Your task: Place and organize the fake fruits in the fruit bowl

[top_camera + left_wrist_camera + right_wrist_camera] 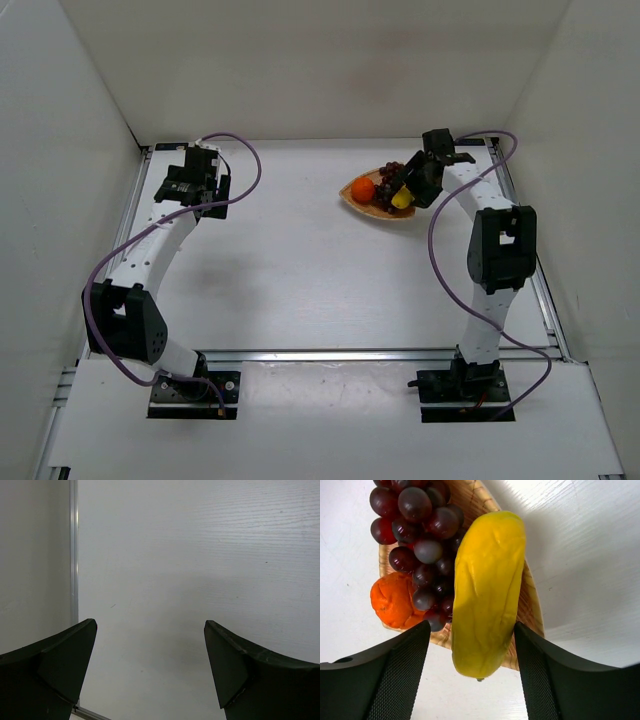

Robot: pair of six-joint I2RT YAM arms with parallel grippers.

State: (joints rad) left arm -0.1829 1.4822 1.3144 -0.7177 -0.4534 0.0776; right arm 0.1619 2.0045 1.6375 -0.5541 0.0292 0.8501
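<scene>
Overhead view: the fruit bowl (381, 212), a shallow tan dish, sits on the white table (300, 270) in the upper right of the frame. All three fake fruits lie in it: the orange (362, 189) at its left end, the dark grape bunch (392, 171) at the upper edge, and the yellow banana-like fruit (402, 198) at the right. The right gripper (415, 186) hangs directly over the bowl's right end. The left gripper (190, 186) is at the upper left, well apart from the bowl.

Right wrist view: the yellow fruit (487, 590) runs down the centre of the frame, its lower end overhanging the bowl's rim (531, 602). The grapes (420, 535) press against its left side and the orange (392, 600) lies below them at the left wall. The fingers (395, 675) of the right gripper (471, 625) stand apart astride the fruit, with bare table visible between the left finger and the fruit; contact on the right side cannot be told.

Left wrist view: the left gripper (150, 625) is spread wide over bare table, a metal rail (74, 555) at the left of the frame
</scene>
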